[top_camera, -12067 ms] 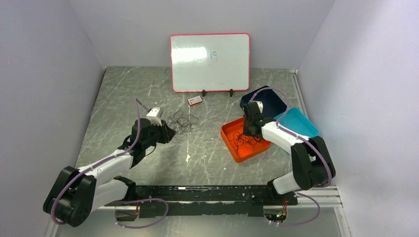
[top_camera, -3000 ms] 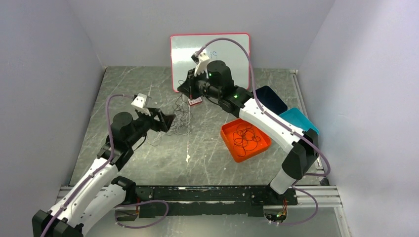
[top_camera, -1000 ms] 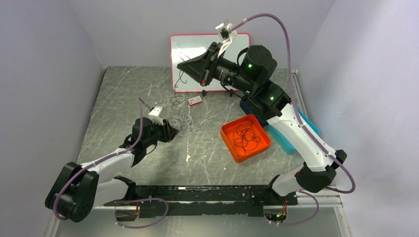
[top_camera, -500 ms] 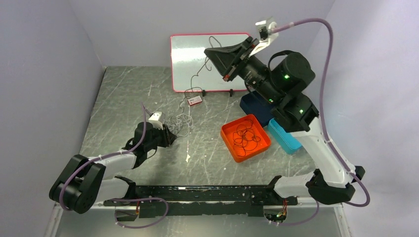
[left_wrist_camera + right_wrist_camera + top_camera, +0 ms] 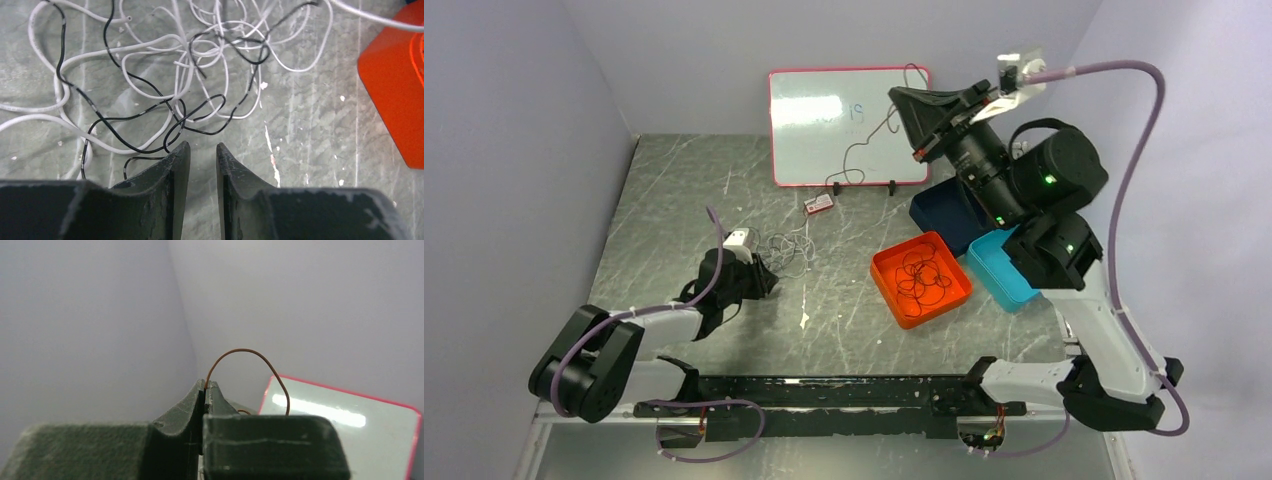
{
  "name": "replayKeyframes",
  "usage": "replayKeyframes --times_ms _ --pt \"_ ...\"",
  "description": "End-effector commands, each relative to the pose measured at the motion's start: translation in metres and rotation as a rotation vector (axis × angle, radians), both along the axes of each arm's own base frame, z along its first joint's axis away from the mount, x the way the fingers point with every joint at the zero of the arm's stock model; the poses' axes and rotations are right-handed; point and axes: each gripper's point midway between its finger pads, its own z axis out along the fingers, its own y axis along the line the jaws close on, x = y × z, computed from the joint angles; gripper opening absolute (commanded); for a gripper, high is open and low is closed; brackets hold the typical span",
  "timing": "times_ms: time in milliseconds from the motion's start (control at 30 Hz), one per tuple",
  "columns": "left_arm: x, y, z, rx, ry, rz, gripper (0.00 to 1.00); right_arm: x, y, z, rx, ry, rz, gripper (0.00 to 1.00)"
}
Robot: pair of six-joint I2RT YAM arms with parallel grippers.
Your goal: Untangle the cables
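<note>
The cables (image 5: 786, 247) are a loose tangle of thin black and white wires on the table; the left wrist view shows the tangle (image 5: 200, 60) just ahead of the fingertips. My left gripper (image 5: 767, 280) is low at the tangle's near edge. Its jaws (image 5: 202, 148) stand a narrow gap apart with nothing between them. My right gripper (image 5: 894, 93) is raised high by the whiteboard and is shut (image 5: 206, 385) on one thin dark cable (image 5: 245, 350). That cable (image 5: 854, 150) hangs down in front of the board towards the table.
An orange tray (image 5: 889, 290) right of centre holds several black wire loops; its corner (image 5: 400, 75) shows in the left wrist view. A dark blue bin (image 5: 939, 212) and a light blue bin (image 5: 994, 272) stand beyond it. A whiteboard (image 5: 824, 140) and a small red box (image 5: 819, 203) are at the back.
My right arm has swung up and to the right with the dark cable, drawing it out of the tangle. My left gripper has slid slightly nearer and its jaws have narrowed.
</note>
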Motion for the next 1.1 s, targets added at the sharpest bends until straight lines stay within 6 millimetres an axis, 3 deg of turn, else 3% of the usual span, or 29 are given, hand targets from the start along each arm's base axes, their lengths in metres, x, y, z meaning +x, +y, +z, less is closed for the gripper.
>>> replayKeyframes --times_ms 0,267,533,767,1067 --pt "0.014 0.007 0.001 0.017 0.002 0.075 0.31 -0.006 -0.043 0.020 0.052 -0.081 -0.148 0.00" --pt "0.017 0.010 -0.005 0.034 0.031 0.106 0.30 -0.015 -0.095 0.032 0.097 -0.134 -0.328 0.00" --pt "0.019 0.010 -0.007 0.038 0.041 0.110 0.31 -0.022 -0.125 0.038 0.120 -0.155 -0.421 0.00" --pt "0.020 0.004 0.008 0.014 0.017 0.079 0.38 -0.010 -0.109 0.018 0.034 -0.094 -0.408 0.00" --pt "0.024 -0.001 0.063 -0.027 -0.092 0.055 0.57 0.005 -0.084 -0.013 -0.138 -0.007 -0.369 0.00"
